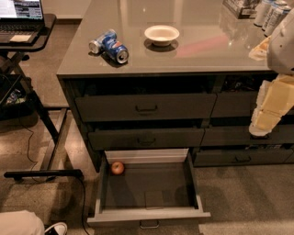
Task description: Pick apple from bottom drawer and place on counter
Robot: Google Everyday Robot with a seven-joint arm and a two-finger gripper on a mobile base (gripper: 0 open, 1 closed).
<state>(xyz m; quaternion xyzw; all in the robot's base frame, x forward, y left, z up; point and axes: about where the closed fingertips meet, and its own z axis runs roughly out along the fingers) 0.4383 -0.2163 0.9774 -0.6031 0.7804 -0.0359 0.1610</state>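
The apple [117, 168] is small and red-orange. It lies in the back left corner of the bottom drawer [148, 215], against the drawer's pale back panel. The drawer is pulled fully out, and the rest of its dark floor is bare. The counter [197, 48] is the glossy grey-brown top of the cabinet above. My gripper [262, 125] hangs at the right edge of the camera view, pale and cream-coloured. It is in front of the right stack of drawers, well right of and above the apple, and holds nothing I can see.
Two blue soda cans [110, 45] lie on their sides on the counter's left part, with a white bowl [161, 34] beside them. More cans [271, 13] stand at the back right. A black desk with a laptop [20, 18] and its floor frame [43, 173] stand to the left. A shoe [55, 228] is at the bottom left.
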